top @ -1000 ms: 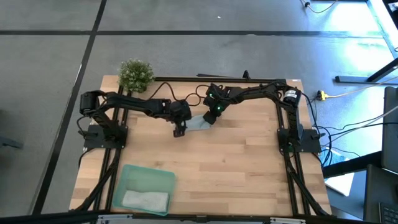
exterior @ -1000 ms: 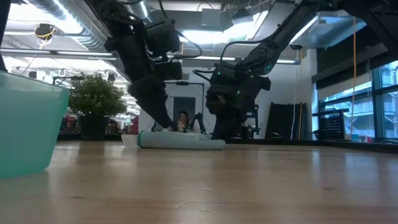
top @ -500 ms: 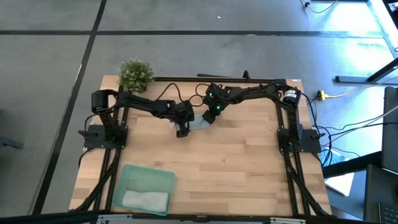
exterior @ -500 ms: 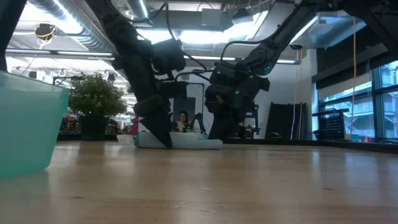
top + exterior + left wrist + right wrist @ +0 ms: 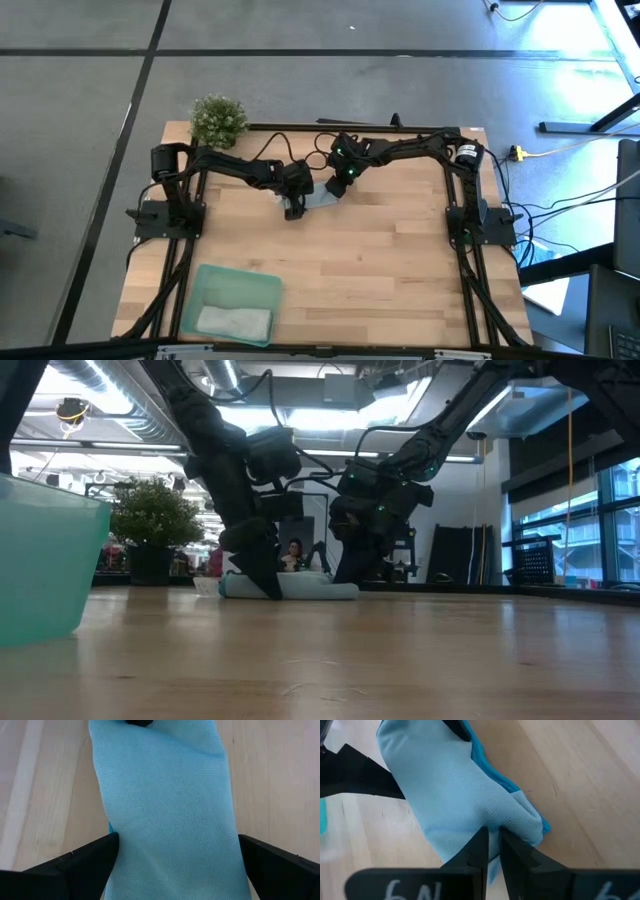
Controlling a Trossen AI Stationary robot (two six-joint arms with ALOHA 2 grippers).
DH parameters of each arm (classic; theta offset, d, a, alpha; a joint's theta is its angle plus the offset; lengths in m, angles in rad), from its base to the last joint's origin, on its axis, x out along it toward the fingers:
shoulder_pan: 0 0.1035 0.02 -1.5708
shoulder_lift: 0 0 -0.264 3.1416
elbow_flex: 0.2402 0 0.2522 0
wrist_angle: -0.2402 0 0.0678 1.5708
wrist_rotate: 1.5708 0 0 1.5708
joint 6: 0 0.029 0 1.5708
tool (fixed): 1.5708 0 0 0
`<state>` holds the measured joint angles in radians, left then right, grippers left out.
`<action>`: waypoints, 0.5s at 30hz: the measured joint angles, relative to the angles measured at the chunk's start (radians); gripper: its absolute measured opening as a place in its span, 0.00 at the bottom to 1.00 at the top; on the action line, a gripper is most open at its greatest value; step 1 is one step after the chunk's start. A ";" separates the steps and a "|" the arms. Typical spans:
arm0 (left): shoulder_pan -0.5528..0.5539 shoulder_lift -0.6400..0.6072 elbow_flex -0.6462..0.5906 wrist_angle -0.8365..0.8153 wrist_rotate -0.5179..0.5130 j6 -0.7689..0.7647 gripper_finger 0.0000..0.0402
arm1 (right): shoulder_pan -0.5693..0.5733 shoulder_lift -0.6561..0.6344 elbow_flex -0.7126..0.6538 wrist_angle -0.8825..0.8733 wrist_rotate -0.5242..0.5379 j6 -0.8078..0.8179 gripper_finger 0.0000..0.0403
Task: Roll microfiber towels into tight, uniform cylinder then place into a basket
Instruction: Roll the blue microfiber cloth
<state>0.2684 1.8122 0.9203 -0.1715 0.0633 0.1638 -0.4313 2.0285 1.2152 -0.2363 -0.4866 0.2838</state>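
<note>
The light blue towel (image 5: 318, 200) lies rolled into a cylinder on the wooden table near the far edge, its length running left to right (image 5: 300, 588). My left gripper (image 5: 177, 865) is open, and its two fingers stand on either side of the roll's left end. My right gripper (image 5: 492, 855) is shut on the roll's right end. The mint-green basket (image 5: 222, 283) stands at the near left. In it lies a pale grey towel (image 5: 233, 322). My left gripper slants down from the left over the roll, one finger (image 5: 90, 865) on each long side. I cannot tell whether the fingers touch the cloth. My right gripper pinches a bunched fold of cloth at the roll's right end (image 5: 512, 822) between its two fingers. The fingers slant down from the far right. The roll rests on the table.
A small potted plant (image 5: 218, 118) stands at the far left corner. The basket's wall (image 5: 45, 565) rises at the near left in the low view. Bare wood (image 5: 380, 280) stretches over the table's middle and near right.
My left gripper has come down and a little toward the right, over the roll's left end. The roll and my right gripper have kept their place.
</note>
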 joint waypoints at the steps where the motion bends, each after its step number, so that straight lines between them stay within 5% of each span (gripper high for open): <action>1: 0.001 0.000 0.000 0.001 0.000 0.000 0.99 | 0.000 0.000 0.000 0.000 -0.001 0.001 0.12; 15: -0.003 0.002 -0.001 0.000 -0.011 0.000 0.89 | 0.000 0.000 0.000 0.001 -0.004 0.000 0.11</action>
<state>0.2653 1.8141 0.9192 -0.1712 0.0521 0.1640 -0.4309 2.0285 1.2152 -0.2356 -0.4904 0.2840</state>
